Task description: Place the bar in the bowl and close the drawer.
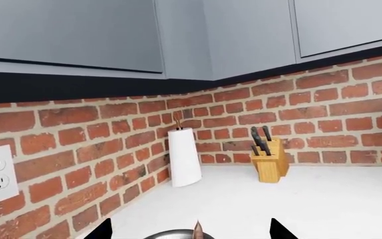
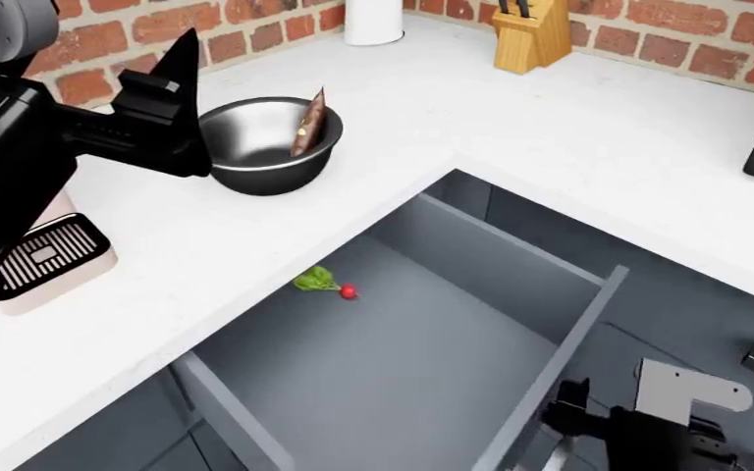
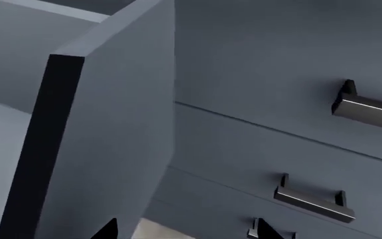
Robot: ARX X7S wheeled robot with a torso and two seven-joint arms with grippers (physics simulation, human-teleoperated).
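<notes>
The dark steel bowl stands on the white counter. The brown bar stands tilted inside it, leaning on the rim. My left gripper is open and empty just left of the bowl. In the left wrist view the gripper has its tips wide apart, with the bar's tip and the bowl's rim between them. The large slate drawer is pulled open. My right gripper is open, low beside the drawer's front panel. In the right wrist view the gripper holds nothing.
A red radish with green leaves lies in the drawer. A coffee machine stands left of the bowl. A paper towel roll and a knife block stand by the brick wall. Smaller drawers with black handles are beside the right gripper.
</notes>
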